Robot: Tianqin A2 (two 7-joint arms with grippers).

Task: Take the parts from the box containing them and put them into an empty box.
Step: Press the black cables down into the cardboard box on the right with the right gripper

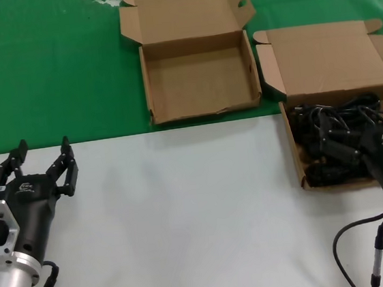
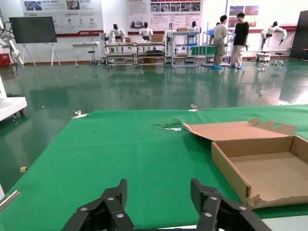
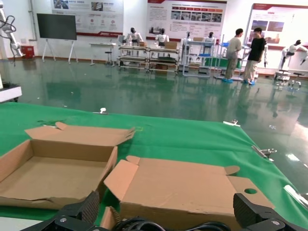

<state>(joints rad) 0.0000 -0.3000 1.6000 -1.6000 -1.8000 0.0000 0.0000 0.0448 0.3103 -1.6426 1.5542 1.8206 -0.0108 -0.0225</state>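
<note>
Filling the wide-lidded box (image 1: 294, 146) at the frame's right, tangled black looped cables (image 1: 335, 139) lie beneath the spread-open right hand (image 1: 342, 143); the left hand (image 1: 42, 159), half open and closing, hovers lower left.

The empty box (image 1: 199, 81) lies on the green cloth (image 1: 40, 70), left of and behind the box with cables (image 1: 304, 173). The cables (image 1: 334, 135) lie inside it, and its lid (image 1: 326, 57) lies behind.

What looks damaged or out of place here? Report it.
The empty box has a ragged, wavy front wall, as if torn. The green cloth is ripped beyond that box's lid, showing white. The cables lie tangled in their box.
</note>
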